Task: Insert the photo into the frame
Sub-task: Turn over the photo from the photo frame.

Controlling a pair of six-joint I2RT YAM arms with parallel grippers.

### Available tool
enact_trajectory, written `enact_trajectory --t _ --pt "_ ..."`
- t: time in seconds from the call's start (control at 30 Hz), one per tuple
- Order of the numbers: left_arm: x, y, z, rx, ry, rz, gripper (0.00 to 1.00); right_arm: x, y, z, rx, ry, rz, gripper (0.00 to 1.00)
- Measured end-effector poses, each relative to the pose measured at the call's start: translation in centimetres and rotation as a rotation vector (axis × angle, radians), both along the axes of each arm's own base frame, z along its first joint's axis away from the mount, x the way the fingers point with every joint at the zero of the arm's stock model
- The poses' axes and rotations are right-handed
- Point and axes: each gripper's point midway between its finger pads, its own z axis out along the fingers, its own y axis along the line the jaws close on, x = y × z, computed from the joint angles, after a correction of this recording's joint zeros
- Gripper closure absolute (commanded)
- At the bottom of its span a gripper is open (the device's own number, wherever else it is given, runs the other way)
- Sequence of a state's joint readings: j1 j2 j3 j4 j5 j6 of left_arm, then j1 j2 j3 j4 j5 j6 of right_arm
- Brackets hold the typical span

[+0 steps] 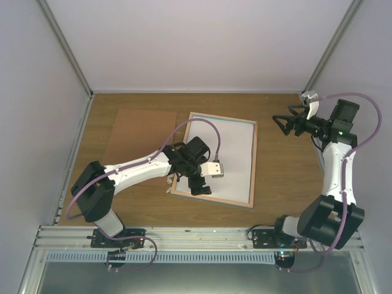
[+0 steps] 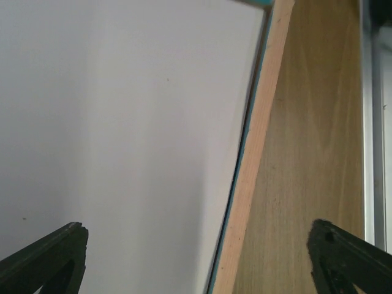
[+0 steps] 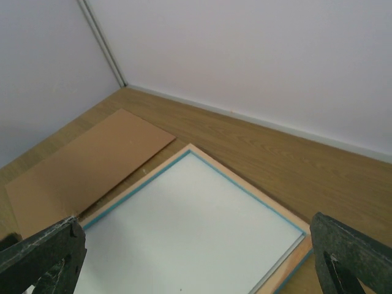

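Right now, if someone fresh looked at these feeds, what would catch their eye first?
The frame lies flat in the middle of the table with a plain pale sheet filling it; no balloon picture shows. Next comes the left gripper, hovering open over the frame's near-left corner, with a brown board lying just left of the frame. The right gripper hangs open off to the right, holding nothing.

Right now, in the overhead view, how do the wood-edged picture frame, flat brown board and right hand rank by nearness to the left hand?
1. Wood-edged rectangular picture frame: directly beneath the left hand.
2. Flat brown board: on the table, just left of the frame.
3. Right hand: far right, well away.
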State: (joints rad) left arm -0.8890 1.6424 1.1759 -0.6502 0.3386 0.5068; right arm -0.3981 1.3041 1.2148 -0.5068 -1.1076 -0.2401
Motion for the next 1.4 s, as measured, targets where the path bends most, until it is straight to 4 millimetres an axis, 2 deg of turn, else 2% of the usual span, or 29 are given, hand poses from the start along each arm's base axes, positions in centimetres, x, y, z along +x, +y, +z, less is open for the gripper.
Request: enact_trajectory --t 0.17,0.27,0.43,0.57,0.8,1.1,1.2,1.27,1.37,1.4 --pt "0.6 0.4 1.5 -0.048 -0.044 0.030 0.13 0.0 0.7 -2.8 -0.024 0.048 -0.002 0.00" --pt "1.2 0.8 0.5 -0.033 -0.075 0.062 0.15 -0.1 2.1 -4.8 -0.064 0.080 0.016 0.00" --pt "2.8 0.5 -0.7 -0.011 -0.132 0.091 0.15 -0.2 3.2 -6.7 -0.101 0.108 0.027 0.00" --pt "3.4 -0.3 -2.1 0.010 -0.173 0.093 0.14 -0.1 2.9 -7.1 -0.119 0.114 0.009 0.00" --pt "2.9 -1.1 -4.4 0.057 -0.224 0.055 0.12 -0.1 2.9 -7.2 -0.123 0.112 0.007 0.00" --pt "2.7 -1.3 -5.2 0.096 -0.286 0.024 0.04 0.0 2.9 -7.2 -0.123 0.110 0.007 0.02" --pt "3.0 -0.9 -4.8 0.096 -0.282 0.034 0.02 0.3 3.4 -7.1 -0.121 0.115 -0.001 0.04" --pt "3.6 -0.5 -3.6 0.074 -0.268 0.061 0.01 0.7 4.5 -7.0 -0.116 0.128 0.003 0.05" --pt "6.1 1.0 -0.1 -0.007 -0.247 0.154 0.01 1.7 7.2 -6.7 -0.087 0.155 0.027 0.04" --pt "7.5 2.0 1.5 -0.045 -0.243 0.206 0.01 2.0 8.2 -6.5 -0.075 0.160 0.038 0.04"
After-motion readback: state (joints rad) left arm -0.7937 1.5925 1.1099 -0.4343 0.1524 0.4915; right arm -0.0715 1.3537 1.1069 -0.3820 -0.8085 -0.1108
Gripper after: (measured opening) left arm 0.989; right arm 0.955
